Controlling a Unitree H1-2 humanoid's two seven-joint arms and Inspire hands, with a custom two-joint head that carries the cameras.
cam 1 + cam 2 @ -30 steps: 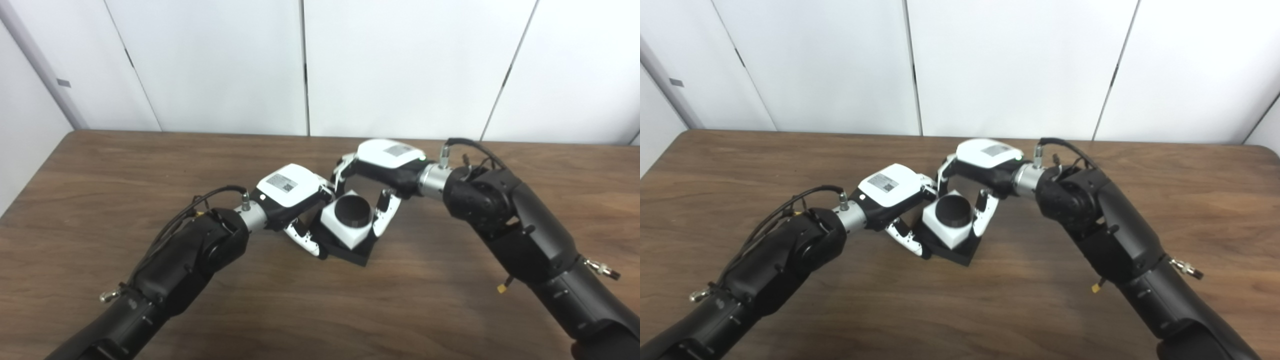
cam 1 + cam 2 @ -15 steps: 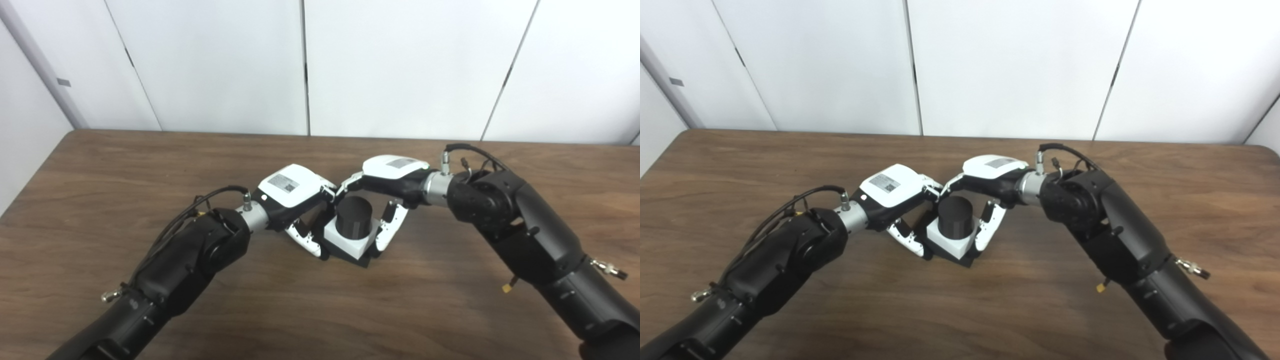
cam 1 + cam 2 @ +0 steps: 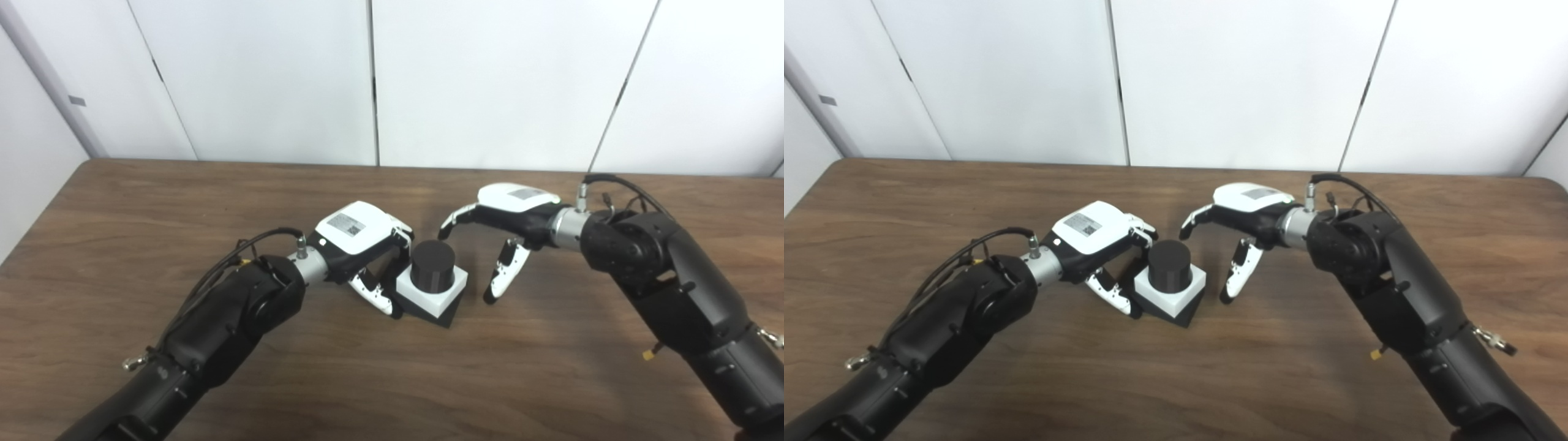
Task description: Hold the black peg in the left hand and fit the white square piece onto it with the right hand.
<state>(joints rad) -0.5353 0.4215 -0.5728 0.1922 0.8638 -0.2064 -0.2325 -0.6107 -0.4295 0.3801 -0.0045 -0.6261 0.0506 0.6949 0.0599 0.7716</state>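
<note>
Released by the right robot hand (image 3: 499,239), which has drawn back to the right with its fingers spread and empty, the white square piece (image 3: 432,292) now sits low around the black peg (image 3: 432,266), resting on the peg's black base on the counter (image 3: 367,380). Just left of it, the left robot hand (image 3: 361,245) stays clamped on the base, its fingers (image 3: 373,294) curled against the near-left edge. Beyond both hands, white wall panels (image 3: 478,79) rise behind the counter's far edge.
</note>
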